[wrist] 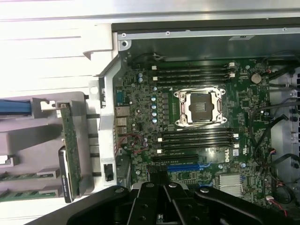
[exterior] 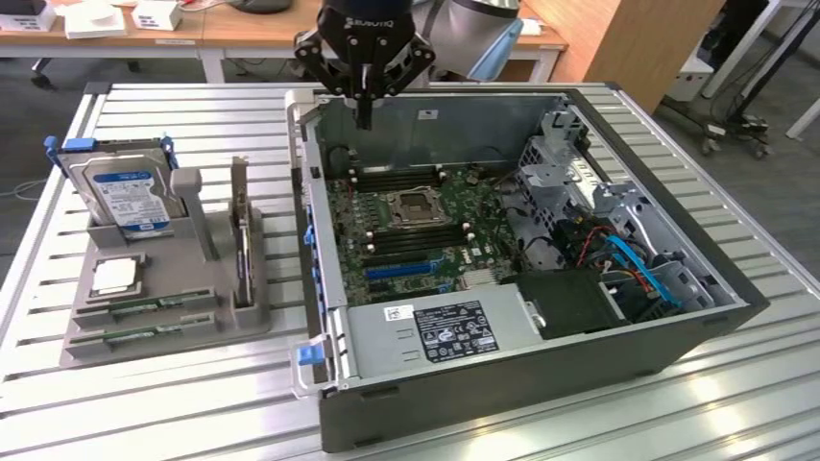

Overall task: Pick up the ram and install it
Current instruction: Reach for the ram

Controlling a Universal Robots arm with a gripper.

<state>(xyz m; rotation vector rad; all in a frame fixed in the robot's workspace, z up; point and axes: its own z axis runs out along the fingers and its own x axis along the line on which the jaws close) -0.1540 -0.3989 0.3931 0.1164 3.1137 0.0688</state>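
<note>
**First:** Ram, two green sticks, lies flat in the near grooves of the grey holder. The holder stands on the bench, to the exterior view's left of the open case.

**Second:** And the hand?

**First:** Clenched on nothing. It hangs over the far left corner of the case, well apart from the sticks.

**Second:** How would the ram handle?

**First:** Light and stiff, I'd say, but thin and easy to damage. I'd take it across its thickness by the long edges, clear of chips and contacts. It sits low in its groove, so little stands proud to pinch.

**Second:** Room to move?

**First:** Open above the holder. The expansion card and hard drive stand upright just beyond the sticks, on the far side. The case's left wall rises between holder and motherboard. Inside, the dark memory slots run close beside the processor socket.
</note>
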